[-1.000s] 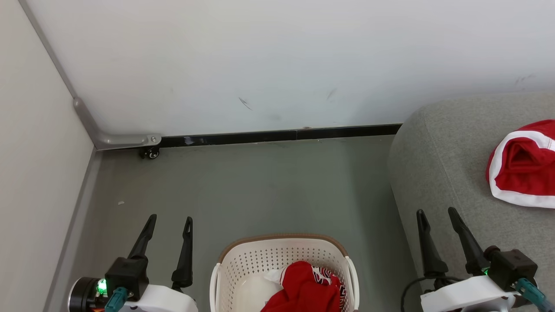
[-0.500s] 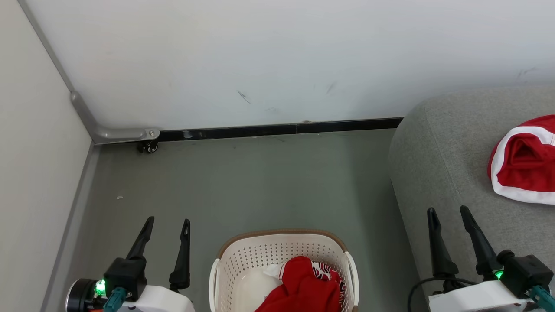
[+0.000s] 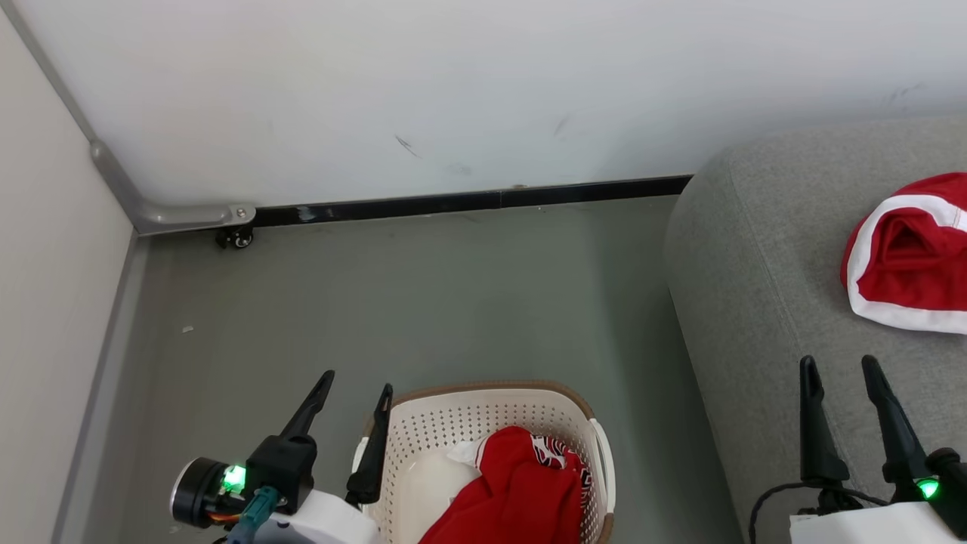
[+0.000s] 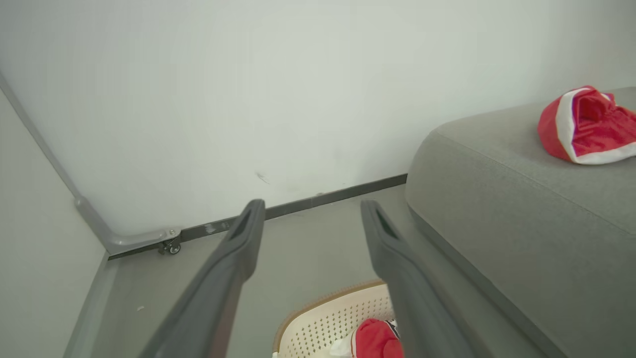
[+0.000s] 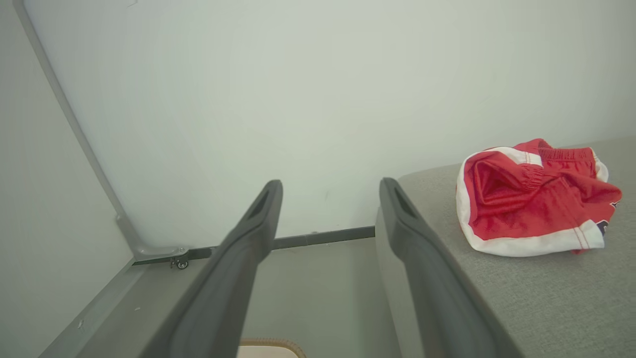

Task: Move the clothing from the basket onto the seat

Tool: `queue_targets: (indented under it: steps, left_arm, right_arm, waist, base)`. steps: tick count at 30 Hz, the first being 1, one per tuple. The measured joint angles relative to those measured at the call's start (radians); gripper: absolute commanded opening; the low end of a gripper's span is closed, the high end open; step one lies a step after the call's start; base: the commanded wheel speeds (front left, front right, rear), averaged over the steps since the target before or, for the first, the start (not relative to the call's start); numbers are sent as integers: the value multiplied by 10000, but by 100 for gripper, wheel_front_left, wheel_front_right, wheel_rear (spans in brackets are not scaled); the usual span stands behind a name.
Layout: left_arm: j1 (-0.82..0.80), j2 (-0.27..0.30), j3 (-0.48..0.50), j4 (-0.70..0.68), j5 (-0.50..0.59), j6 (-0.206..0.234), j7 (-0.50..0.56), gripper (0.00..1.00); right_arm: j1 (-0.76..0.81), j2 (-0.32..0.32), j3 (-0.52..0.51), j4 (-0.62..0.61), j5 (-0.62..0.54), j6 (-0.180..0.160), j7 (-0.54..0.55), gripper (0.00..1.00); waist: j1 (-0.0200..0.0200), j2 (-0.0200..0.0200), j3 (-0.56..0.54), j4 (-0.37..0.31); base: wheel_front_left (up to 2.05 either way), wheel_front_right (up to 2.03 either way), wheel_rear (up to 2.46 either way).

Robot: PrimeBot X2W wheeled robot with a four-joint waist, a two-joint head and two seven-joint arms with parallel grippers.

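Note:
The cream basket (image 3: 483, 423) (image 4: 328, 318) with its brown rim stands on the floor at the bottom middle of the head view. Red clothing (image 3: 521, 491) (image 4: 375, 340) with black-and-white lettering lies bunched inside it. A second piece of red clothing (image 3: 910, 257) (image 5: 531, 199) (image 4: 584, 124) with white bands lies on the light-grey seat (image 3: 755, 264) (image 5: 546, 298) (image 4: 497, 184) at the right. My left gripper (image 3: 356, 385) (image 4: 313, 209) hangs open at the basket's left rim, holding nothing. Over the seat's front edge my right gripper (image 3: 840, 366) (image 5: 330, 186) is open and empty.
White walls meet in a corner at the left, with a black skirting strip (image 3: 468, 202), a grey metal bracket (image 3: 181, 215) and a small caster (image 3: 238, 239). Grey floor (image 3: 423, 302) lies between the wall, the basket and the seat.
The camera has shifted, so the whole scene sits higher and slightly left. My left gripper has moved right, up to the basket's left rim. The right gripper has drifted right over the seat.

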Motion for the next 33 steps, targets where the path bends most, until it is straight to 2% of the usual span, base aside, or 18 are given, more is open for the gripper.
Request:
queue_targets:
  steps: [17, 33]
  left_arm:
    - [-1401, -213, -869, 598, 500, -767, -2, 100]
    - [-2583, -203, -1384, 1618, 1072, -1133, -6, 100]
  right_arm:
    - [344, 27, -104, -1289, 349, 0, 0, 100]
    - [35, 35, -389, -2571, 650, 0, -2, 100]
  waist:
    - [0, 0, 1071, -556]
    - [0, 0, 2650, -1271]
  base:
    - [0, 0, 0]
    - [0, 0, 0]
